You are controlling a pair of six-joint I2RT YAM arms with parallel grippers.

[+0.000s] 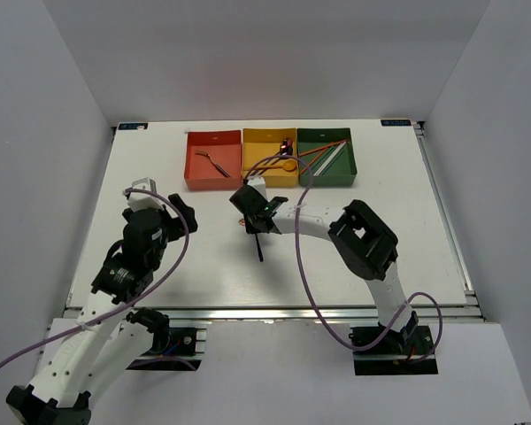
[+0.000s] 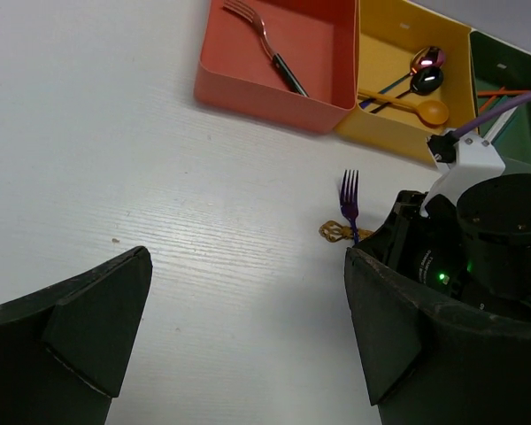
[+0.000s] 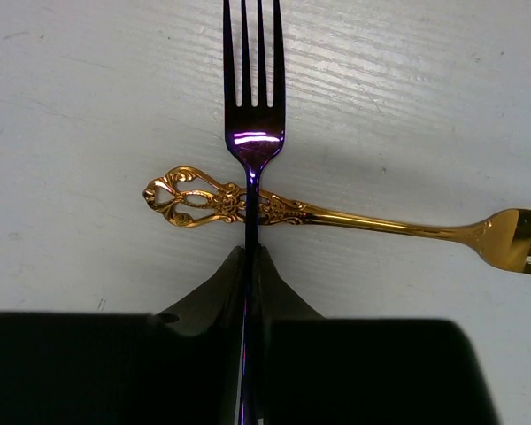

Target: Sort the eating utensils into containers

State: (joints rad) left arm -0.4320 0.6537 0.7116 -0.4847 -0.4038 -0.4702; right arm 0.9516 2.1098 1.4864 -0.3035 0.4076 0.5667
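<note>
My right gripper (image 3: 252,252) is shut on the thin handle of a purple-iridescent fork (image 3: 252,133), whose tines point away from the fingers. That fork crosses over the ornate handle of a gold fork (image 3: 336,215) lying on the white table. From above, the right gripper (image 1: 252,212) sits just in front of the yellow container (image 1: 250,158), and the purple handle (image 1: 258,248) sticks out toward the table's near edge. My left gripper (image 2: 248,257) hangs open over bare table, left of both forks. The red-orange container (image 2: 257,88) holds one fork (image 2: 270,49). The yellow one (image 2: 376,133) holds spoons (image 2: 425,80). The dark green one (image 1: 348,158) holds thin sticks.
The three boxes stand side by side along the table's far edge. The right arm's purple cable (image 1: 303,266) loops over the table between the gripper and its base. The left arm (image 1: 142,248) reaches over the table's near left part.
</note>
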